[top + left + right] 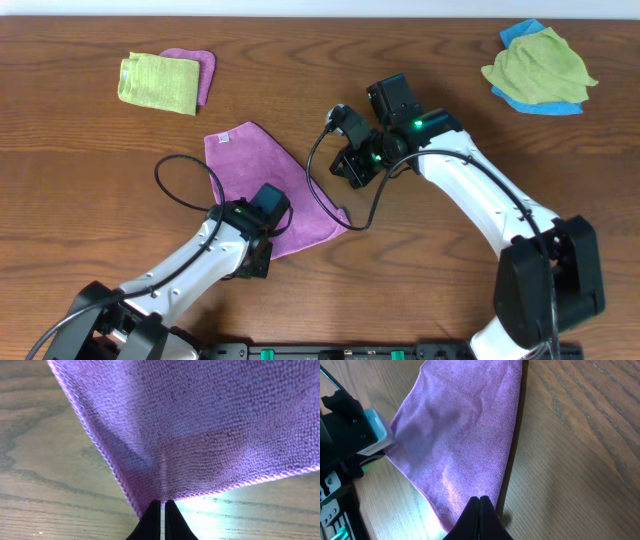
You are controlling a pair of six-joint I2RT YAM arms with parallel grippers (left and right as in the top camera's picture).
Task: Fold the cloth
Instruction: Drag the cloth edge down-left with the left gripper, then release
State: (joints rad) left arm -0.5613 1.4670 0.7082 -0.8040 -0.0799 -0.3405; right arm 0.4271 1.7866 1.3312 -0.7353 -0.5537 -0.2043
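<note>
The cloth [262, 165] lies mid-counter [90, 175]. The left pincer [161, 507] clenches its near edge, apparently by a thin bite; the right pincer is shut and empty above the counter. If the left slips on lifting, the fold skews.

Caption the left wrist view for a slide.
Left tool pinching a corner of the lilac cloth above the wooden table.

No words, numbers or signs to read anywhere. Only a small white tag [228, 137] near one corner of the purple cloth [255, 170], too tiny to make out.
</note>
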